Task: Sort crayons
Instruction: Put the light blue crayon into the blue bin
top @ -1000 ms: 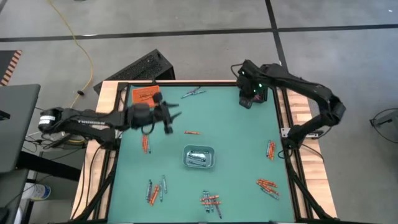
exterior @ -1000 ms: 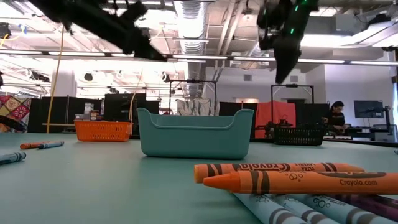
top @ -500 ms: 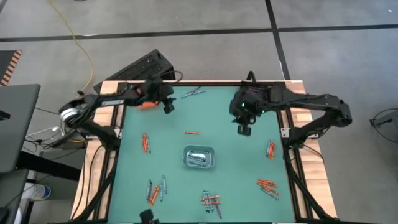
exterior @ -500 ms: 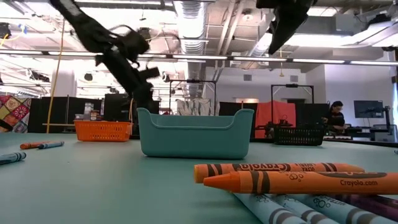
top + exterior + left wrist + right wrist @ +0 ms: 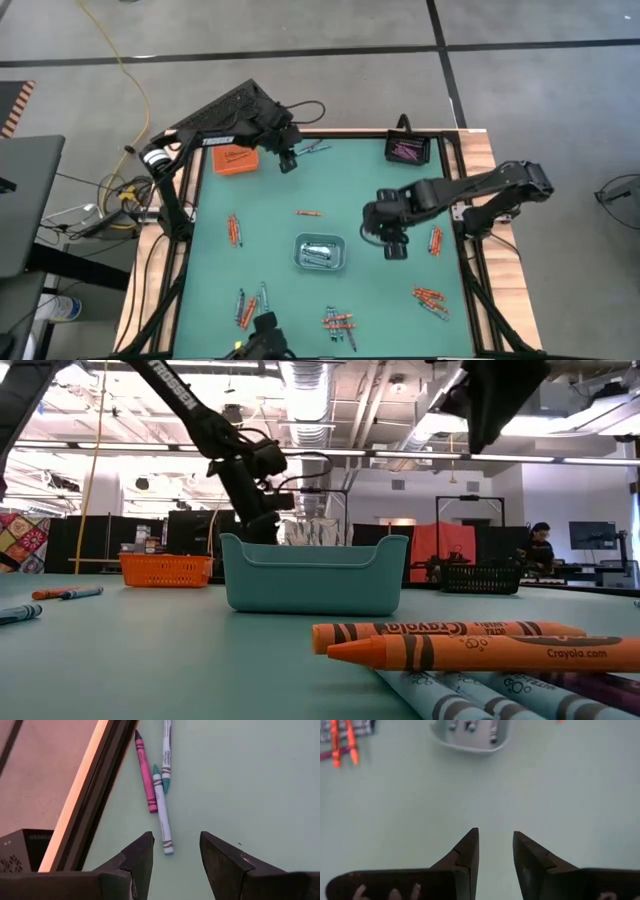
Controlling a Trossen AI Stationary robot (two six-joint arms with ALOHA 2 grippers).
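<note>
Your left end effector (image 5: 172, 852) hangs released over a pink, a grey-blue and a teal wax crayon (image 5: 163, 822) by the green bench's (image 5: 350, 190) far rim. Your right end effector (image 5: 495, 851), also released, hovers beside the teal tray (image 5: 321, 252). Closing on touching sticks risks lifting mixed colours.
</note>
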